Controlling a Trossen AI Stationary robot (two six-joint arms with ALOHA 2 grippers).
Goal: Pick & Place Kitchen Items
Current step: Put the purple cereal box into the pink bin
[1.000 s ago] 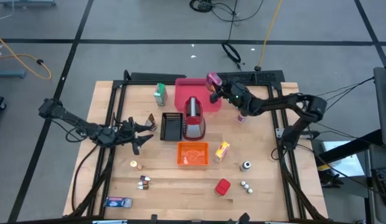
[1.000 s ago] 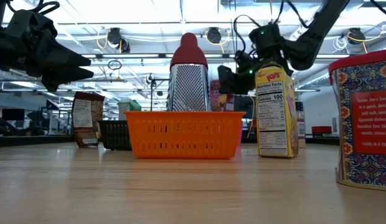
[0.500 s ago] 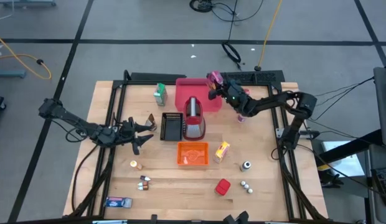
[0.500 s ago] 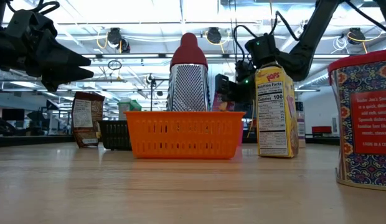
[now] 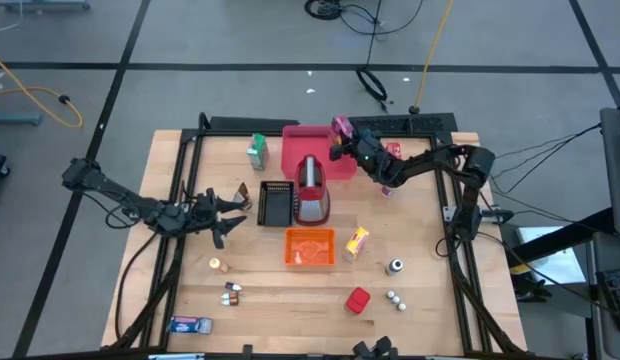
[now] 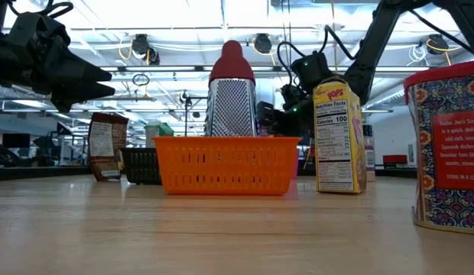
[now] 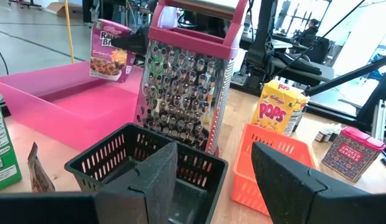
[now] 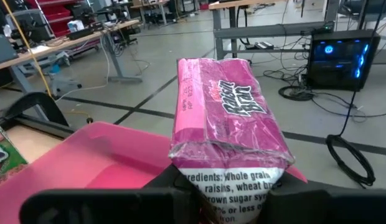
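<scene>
My right gripper is shut on a pink-purple cereal carton over the far right corner of the pink tray. In the right wrist view the carton fills the middle, with the tray below it. My left gripper hovers open left of the black basket, touching nothing; its fingers frame the basket in the left wrist view. Green carton, yellow packet, red box, shakers, dark bottles and blue carton sit on the table. My right gripper pinches the cereal carton between its two fingers at the end printed with ingredients. The fingers reach in from the table's right, roughly level. The carton is lifted clear and sticks out ahead of the fingers, above the tray's corner.
The red-topped grater stands between the tray and the orange basket. A patterned tin and a brown packet stand nearby. Bare wood lies along the near right of the table.
My right gripper, still shut on the carton, has moved a little toward the table's left and down, nearer the pink tray's far right corner. The arm's elbow has swung left with it.
</scene>
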